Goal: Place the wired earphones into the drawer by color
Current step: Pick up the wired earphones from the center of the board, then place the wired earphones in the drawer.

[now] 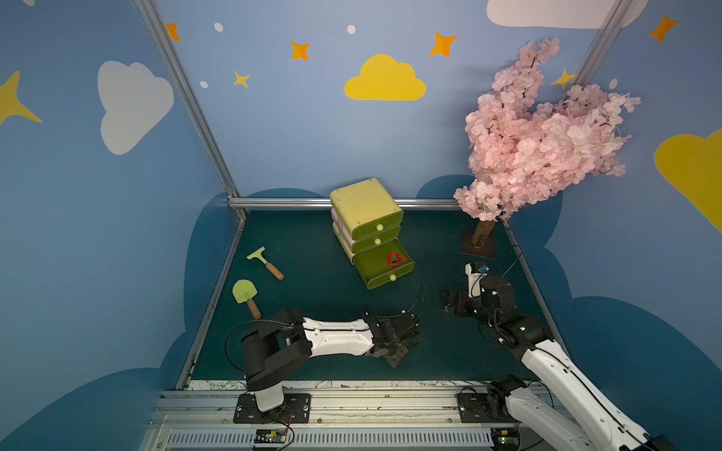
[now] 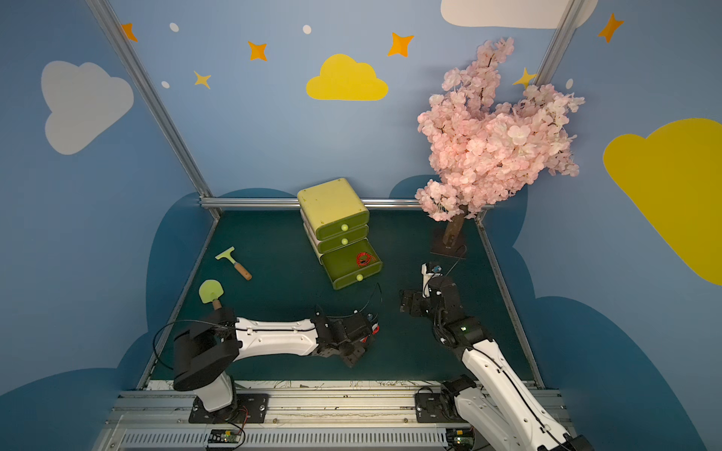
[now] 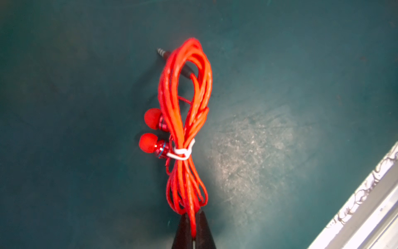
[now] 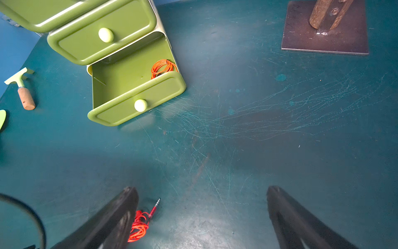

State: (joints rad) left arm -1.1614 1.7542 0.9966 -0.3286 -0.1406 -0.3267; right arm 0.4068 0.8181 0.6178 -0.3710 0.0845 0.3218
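the left hand [image 3: 193,217] is pinched shut on only the end loops of the red earphones [image 3: 185,120], low near the front of the tabletop [image 3: 64,86]. so thin a hold could slip before the bottom drawer [image 1: 385,278], which stands open and already holds another red bundle [image 1: 395,259]. the right hand [image 4: 201,189] gapes empty.

Red earphones [image 3: 185,179], green drawer [image 4: 163,90], teal table [image 4: 237,129], fingers [image 3: 183,235] apparently black

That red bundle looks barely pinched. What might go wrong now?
The left hand grips only a few end loops of the red earphones, so they might slip out in transit. Once lifted, the dangling bundle could catch on the open drawer's front rather than dropping in beside the other red set.
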